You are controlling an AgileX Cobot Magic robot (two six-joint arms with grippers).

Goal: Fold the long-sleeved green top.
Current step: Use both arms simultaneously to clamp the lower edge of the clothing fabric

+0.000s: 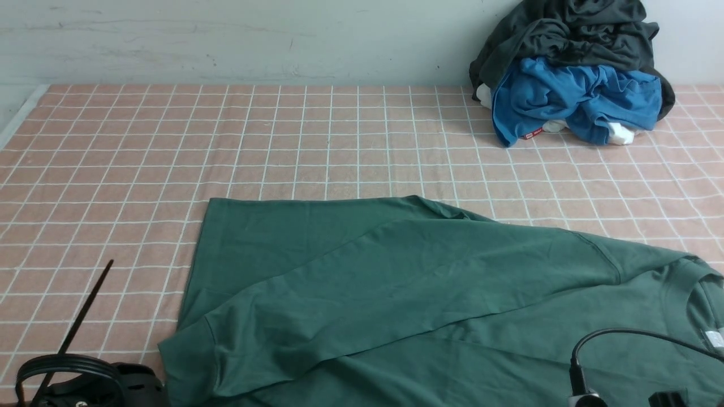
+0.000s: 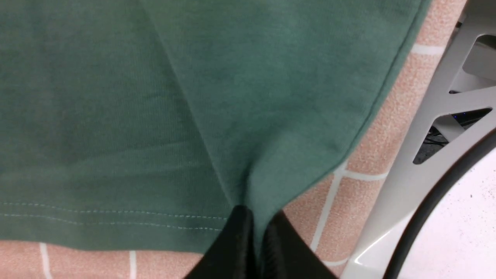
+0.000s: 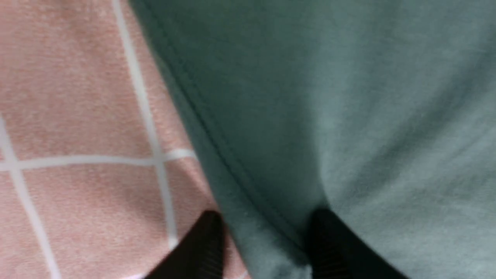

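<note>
We see the green long-sleeved top spread flat on the near half of the bench. Its hem lies toward the robot's left and its collar toward the right, where a small pale label shows inside the neck. One sleeve is folded across the body on a slant and ends in a ribbed cuff near the left front edge.

In the left wrist view, the left gripper is closed tight on the top. Its two black fingers are pressed together with a pinch of green cloth drawn up between them, close to the stitched hem and a corner of the fabric.

In the right wrist view, the right gripper has its fingers set apart astride an edge seam of the top. One finger is over the checked cloth and the other is over the green fabric. The gap between them is plain, and we see no pinch on the cloth.

A pink cloth ruled in white squares covers the bench. At the far right corner, well apart from the top, sits a heap of clothes against the pale wall. There a bright blue garment lies under a dark grey-black garment, with a bit of white cloth showing at the base.
</note>
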